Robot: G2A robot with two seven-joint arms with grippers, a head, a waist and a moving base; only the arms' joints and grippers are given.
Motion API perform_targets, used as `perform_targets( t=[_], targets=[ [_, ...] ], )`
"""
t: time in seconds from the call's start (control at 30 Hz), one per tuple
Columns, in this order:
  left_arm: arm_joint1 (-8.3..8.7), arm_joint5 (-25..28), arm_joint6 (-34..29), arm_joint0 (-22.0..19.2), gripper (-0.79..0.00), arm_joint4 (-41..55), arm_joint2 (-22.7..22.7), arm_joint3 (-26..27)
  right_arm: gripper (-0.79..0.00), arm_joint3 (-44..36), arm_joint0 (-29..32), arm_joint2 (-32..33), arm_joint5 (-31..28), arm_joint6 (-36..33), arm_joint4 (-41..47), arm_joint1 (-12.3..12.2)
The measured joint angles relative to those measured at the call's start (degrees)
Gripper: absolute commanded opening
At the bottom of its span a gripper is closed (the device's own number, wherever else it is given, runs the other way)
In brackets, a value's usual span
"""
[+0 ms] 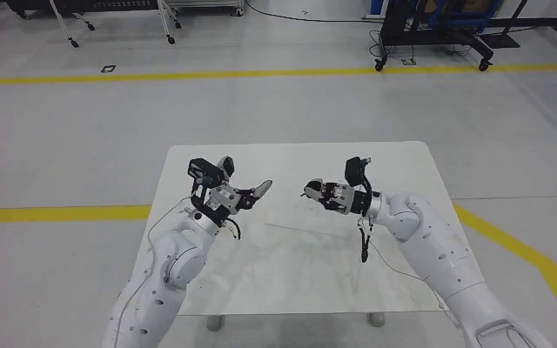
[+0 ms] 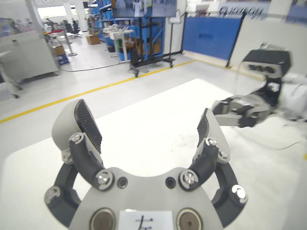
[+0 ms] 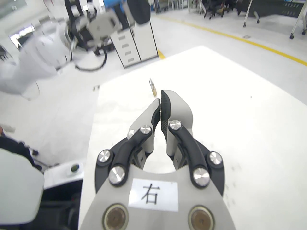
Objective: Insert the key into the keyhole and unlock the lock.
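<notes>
Rubber pads on my left claw are gaping wide, holding nothing. My right claw is pinching shut; small brass piece, key or lock unclear, is sitting just past its tips, upper centre. Judging nothing inserted yet.

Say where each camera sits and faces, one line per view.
Top view: above the arms, looking down at the table; both arms, left gripper open, right gripper shut.
Left wrist view: on the left wrist, facing across the table; own gripper, right gripper beyond.
Right wrist view: on the right wrist, facing across the table; own gripper, left arm beyond.
Shared: all show the table and both arms.
</notes>
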State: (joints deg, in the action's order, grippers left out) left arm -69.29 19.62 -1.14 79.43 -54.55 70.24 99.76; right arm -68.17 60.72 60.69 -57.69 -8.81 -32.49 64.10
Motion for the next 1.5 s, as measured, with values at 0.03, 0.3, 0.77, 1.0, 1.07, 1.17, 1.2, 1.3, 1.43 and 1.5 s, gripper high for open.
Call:
perform_targets(
  t=[0.03, 0.3, 0.77, 1.0, 1.07, 1.17, 1.2, 1.3, 1.43, 1.5],
  targets=[
    [-0.06, 1.9, 0.7, 0.4, 0.0, 3.7, 0.2, -0.3, -0.785, 0.1, -0.1, -0.5, -0.3, 0.3, 3.0, 0.1],
    [-0.27, 16.2, -13.9, -1.9, 0.0, 46.9, -2.6, -7.7, -0.785, 0.3, -3.8, -7.0, -0.3, -12.5, 30.8, 0.3],
    [-0.42, 10.9, -28.3, -8.0, -0.172, 57.0, -5.5, -12.4, -0.785, 11.6, -9.5, -13.8, -0.3, -35.9, 62.0, 2.4],
    [-0.39, 10.8, -27.8, -8.5, -0.416, 52.5, -5.8, -12.8, -0.785, 15.2, -11.5, -16.8, 0.7, -38.5, 68.8, 4.1],
    [-0.42, 10.4, -27.3, -8.5, -0.434, 51.0, -6.1, -12.7, -0.785, 15.4, -11.8, -17.2, 0.9, -38.7, 69.6, 4.3],
    [-0.5, 10.3, -26.7, -8.4, -0.449, 50.2, -6.4, -12.6, -0.785, 15.9, -12.2, -17.9, 1.1, -38.9, 70.1, 4.4],
    [-0.51, 10.2, -26.6, -8.5, -0.453, 50.0, -6.5, -12.6, -0.785, 16.1, -12.4, -18.2, 1.2, -39.0, 70.2, 4.5],
    [-0.53, 10.1, -26.4, -8.5, -0.468, 49.6, -6.6, -12.6, -0.785, 16.4, -12.7, -18.8, 1.3, -39.1, 70.4, 4.7],
    [-0.55, 9.9, -26.3, -8.5, -0.52, 49.2, -6.8, -12.7, -0.785, 16.7, -13.1, -19.5, 1.2, -39.0, 70.6, 4.8],
    [-0.56, 9.5, -26.3, -8.5, -0.545, 49.1, -6.9, -12.7, -0.785, 16.8, -13.2, -19.8, 1.1, -38.9, 70.6, 4.9]
  ],
)
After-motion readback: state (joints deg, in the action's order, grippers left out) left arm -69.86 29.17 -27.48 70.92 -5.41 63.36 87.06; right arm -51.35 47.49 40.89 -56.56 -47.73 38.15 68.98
